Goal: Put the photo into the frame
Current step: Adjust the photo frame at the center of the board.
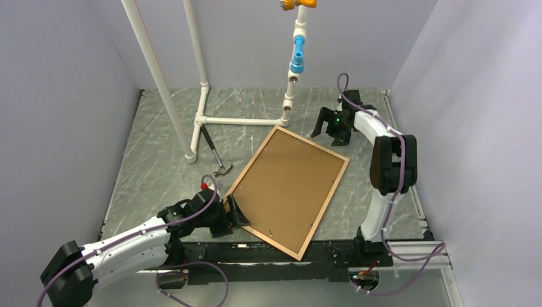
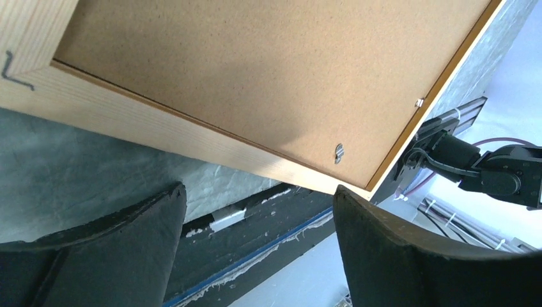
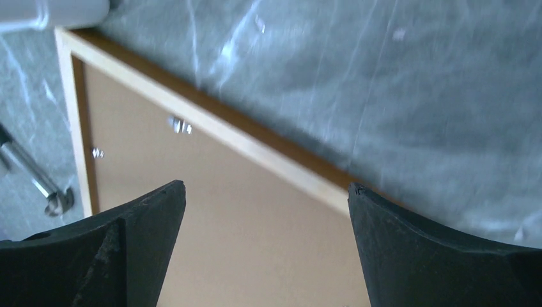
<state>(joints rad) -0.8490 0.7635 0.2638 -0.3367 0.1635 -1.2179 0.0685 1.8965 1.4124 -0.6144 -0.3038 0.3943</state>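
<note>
The frame [image 2: 160, 128] lies back-up, its backing board [image 1: 287, 188] seated inside the rails. The photo isn't visible; it may be beneath the board. The left gripper [image 1: 234, 211] gapes wide and empty at the frame's near-left corner. The right gripper [image 1: 332, 131] is likewise wide and empty beyond its far-right corner. This looks like closing up, so the turn-clips [image 2: 339, 152] probably come next. I count one frame, one board, and one hammer [image 1: 216, 158] beside the frame's left rail.

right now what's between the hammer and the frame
Nothing: only a bare strip of grey table separates the hammer from the frame, seen in the top view.
</note>
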